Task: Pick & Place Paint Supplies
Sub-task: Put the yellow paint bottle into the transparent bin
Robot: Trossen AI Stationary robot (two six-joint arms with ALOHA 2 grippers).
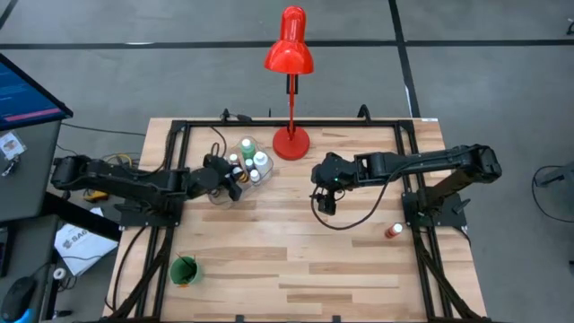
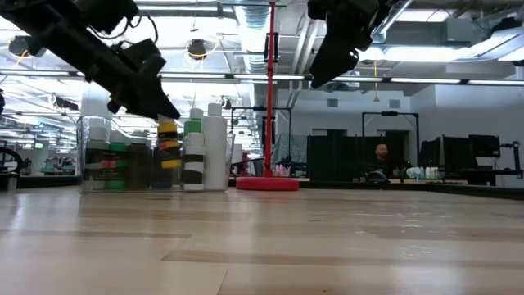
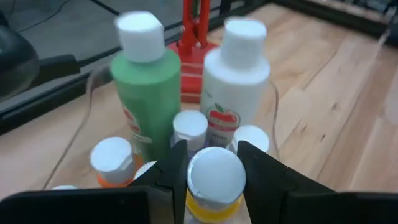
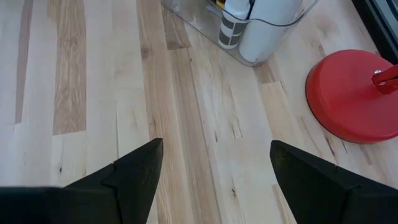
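light wood planks form the tabletop (image 1: pixel 296 260). the left tool (image 3: pixel 211 163) sits at the far left of the tabletop, over a clear container (image 2: pixel 92 156), and grasps a yellow paint bottle (image 3: pixel 214 186) with a white cap, one finger on each side of the cap. the bottle is held among the other bottles standing in the container: a tall green bottle (image 3: pixel 146 93), a tall white bottle (image 3: pixel 236 87) and shorter white-capped bottles, including an orange one (image 3: pixel 112 163). in the low view the yellow bottle hangs under the left tool, level with the tops of its neighbours.

the right tool (image 4: pixel 214 171) hovers above bare wood near the middle of the tabletop, right of the container and near the red lamp base (image 4: pixel 351 96). its fingers are spread wide and carry nothing.

a single red bottle (image 1: pixel 392 231) stands apart at the right edge of the tabletop. a green cup (image 1: pixel 184 269) stands at the near left.
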